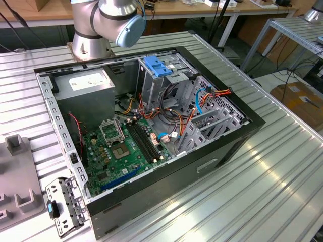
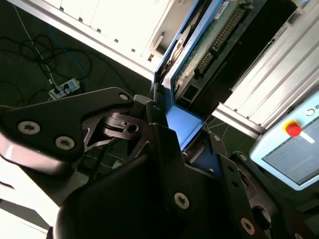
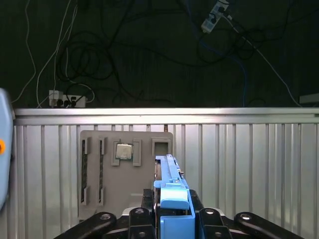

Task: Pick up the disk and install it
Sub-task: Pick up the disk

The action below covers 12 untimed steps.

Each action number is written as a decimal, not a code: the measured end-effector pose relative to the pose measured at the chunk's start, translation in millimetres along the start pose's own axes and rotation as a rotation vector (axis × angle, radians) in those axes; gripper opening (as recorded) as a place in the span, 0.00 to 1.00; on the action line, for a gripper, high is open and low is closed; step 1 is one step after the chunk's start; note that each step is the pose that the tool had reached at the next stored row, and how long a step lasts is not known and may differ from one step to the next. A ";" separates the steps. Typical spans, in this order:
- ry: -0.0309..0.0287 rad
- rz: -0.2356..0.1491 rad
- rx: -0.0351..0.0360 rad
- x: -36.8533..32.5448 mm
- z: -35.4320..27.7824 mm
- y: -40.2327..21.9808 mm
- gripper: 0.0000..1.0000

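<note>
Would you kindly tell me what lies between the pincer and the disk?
Nothing: in the first wrist view the pincer is shut directly on the disk.

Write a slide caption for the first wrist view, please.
The gripper, shut on the disk seen edge-on, with a grey tray and a chip beyond.

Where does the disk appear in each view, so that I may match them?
Exterior view: the arm is cut by the top edge, behind the computer case.
First wrist view: the disk stands edge-on in the gripper, before the grey fixture plate.
Second wrist view: the disk beyond the gripper body, green circuit board showing.
Shared landmark: that plate, at the exterior view's left.
</note>
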State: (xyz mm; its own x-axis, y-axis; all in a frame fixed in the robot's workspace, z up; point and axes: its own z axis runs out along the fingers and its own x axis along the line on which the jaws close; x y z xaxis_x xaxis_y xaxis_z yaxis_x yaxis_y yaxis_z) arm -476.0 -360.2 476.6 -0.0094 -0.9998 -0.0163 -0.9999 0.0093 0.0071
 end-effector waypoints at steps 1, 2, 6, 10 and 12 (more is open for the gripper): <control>0.0000 -0.001 -0.0001 0.0 -2.0 0.0 0.37; 0.0000 -0.002 -0.0002 -0.1 -3.8 0.0 0.37; 0.0002 -0.005 -0.0008 -0.2 -12.8 0.0 0.37; 0.0012 -0.007 -0.0006 -0.2 -15.2 0.1 0.37; 0.0017 -0.007 -0.0007 -0.2 -15.3 0.1 0.37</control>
State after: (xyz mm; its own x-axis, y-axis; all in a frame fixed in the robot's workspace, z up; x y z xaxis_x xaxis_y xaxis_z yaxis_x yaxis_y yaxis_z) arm -476.0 -360.3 491.8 -0.0028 -0.9999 -0.0146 -1.0000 0.0026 0.0077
